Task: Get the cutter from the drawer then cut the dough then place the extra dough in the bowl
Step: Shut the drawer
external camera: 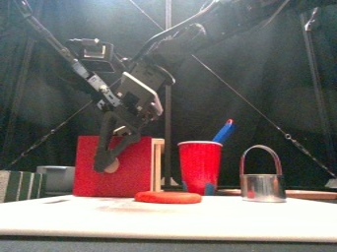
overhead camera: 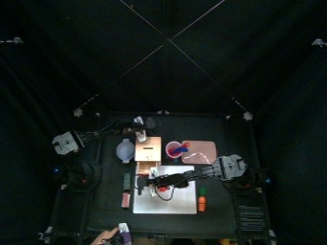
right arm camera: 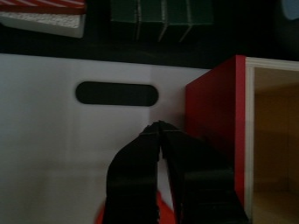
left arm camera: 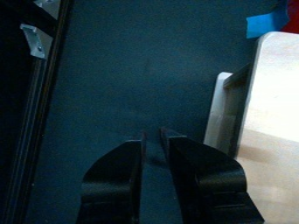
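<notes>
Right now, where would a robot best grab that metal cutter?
By the top of its wire handle, coming straight down from above. The cutter stands upright, and the thin handle arches clear above it, free on both sides for a jaw.

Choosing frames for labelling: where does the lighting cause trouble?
Front view: bright light behind the right arm glares, though the cutter is well lit. Top view: dim, only the white board stands out. Left wrist view: dark left gripper against dark table.
</notes>
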`<state>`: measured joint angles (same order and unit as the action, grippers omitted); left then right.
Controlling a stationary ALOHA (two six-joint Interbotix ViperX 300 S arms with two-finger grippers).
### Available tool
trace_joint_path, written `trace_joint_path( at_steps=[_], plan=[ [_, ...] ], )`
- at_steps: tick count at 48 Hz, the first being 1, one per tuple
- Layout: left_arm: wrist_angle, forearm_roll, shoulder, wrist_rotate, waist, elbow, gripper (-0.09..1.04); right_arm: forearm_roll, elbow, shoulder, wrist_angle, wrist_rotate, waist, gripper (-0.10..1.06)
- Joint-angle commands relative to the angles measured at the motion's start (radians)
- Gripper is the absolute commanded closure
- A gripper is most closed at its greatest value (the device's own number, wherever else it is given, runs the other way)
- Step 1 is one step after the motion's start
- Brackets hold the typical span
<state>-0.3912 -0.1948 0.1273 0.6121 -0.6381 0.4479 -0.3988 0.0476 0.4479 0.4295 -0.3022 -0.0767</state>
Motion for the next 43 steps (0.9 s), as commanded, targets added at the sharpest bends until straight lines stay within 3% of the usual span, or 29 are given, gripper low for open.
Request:
trace_joint_path(
  at_steps=[1, 23, 43],
  plan=[
    [0.003, 0.000, -0.009, 0.002, 0.003, -0.025, 0.30, -0.025, -0.029, -0.026, -0.003, 0.000, 0.041, 0.63],
    [0.017, 0.002, -0.005, -0.002, 0.005, -0.020, 0.30, -0.097, -0.032, -0.026, -0.002, -0.002, 0.137, 0.63],
    [0.066, 0.002, -0.014, -0.012, 0.002, -0.032, 0.30, -0.098, -0.046, -0.034, -0.002, -0.002, 0.132, 0.63]
  ],
)
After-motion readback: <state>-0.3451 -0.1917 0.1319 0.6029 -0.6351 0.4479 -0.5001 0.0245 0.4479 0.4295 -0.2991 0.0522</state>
